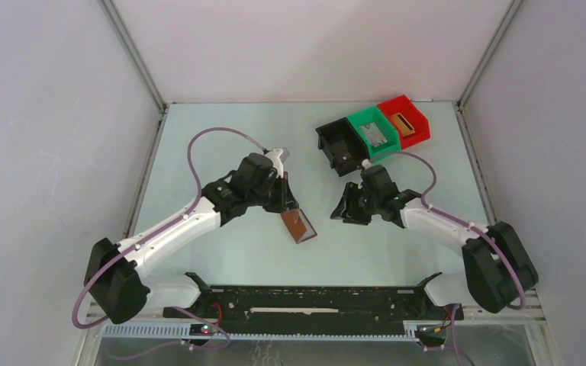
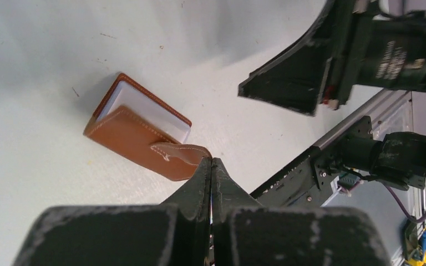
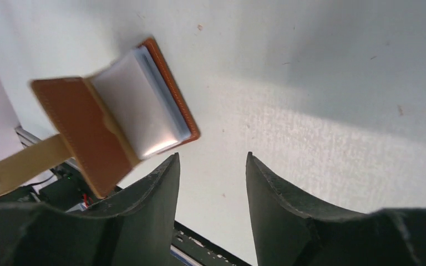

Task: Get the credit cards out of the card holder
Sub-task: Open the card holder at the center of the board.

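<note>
The wallet [image 1: 299, 226] lies on the table [image 1: 221, 137] between the arms. It is flat, rectangular brown leather with stitched edges, and one flap is raised. Inside is a pale, smooth, faintly glossy slab [image 3: 136, 108], layered at its edge; I cannot tell whether it is cards or lining. A grey card [image 1: 378, 136] lies in the green bin [image 1: 360, 126] and a tan card [image 1: 405, 124] in the red bin [image 1: 421, 126], so the task looks partly done, perhaps with more to pull. The left gripper [image 2: 211, 166] is pinched tight on the strap [image 2: 180, 151]. The right gripper [image 3: 213, 166] stands part-open and empty beside the wallet.
</note>
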You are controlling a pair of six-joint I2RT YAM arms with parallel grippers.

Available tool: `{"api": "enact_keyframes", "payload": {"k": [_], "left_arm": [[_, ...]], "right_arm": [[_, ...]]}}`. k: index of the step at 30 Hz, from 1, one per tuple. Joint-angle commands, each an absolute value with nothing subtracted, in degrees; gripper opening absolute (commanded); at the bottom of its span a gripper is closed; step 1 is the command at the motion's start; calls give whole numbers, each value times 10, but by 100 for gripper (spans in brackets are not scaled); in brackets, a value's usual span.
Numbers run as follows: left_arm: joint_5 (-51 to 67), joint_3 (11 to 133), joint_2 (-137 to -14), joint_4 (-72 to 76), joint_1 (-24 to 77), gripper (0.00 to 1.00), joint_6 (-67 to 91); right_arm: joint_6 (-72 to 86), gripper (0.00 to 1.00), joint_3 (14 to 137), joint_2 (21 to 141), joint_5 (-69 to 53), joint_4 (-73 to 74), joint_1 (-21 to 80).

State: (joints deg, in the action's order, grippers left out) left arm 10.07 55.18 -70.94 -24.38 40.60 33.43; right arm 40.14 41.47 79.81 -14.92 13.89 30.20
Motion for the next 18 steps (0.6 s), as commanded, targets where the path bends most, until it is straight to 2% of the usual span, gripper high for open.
{"api": "enact_keyframes", "payload": {"k": [1, 6, 12, 18], "left_arm": [[110, 556, -708, -234, 404, 0, 326], [87, 519, -672, -257, 381, 0, 323], [75, 412, -636, -272, 333, 0, 347], [30, 344, -645, -247, 298, 0, 373]], "right_arm": [[396, 55, 420, 747, -133, 158, 290], [415, 53, 420, 743, -135, 145, 311], [425, 38, 426, 779, -130, 115, 347], [427, 37, 454, 834, -147, 87, 363]]}}
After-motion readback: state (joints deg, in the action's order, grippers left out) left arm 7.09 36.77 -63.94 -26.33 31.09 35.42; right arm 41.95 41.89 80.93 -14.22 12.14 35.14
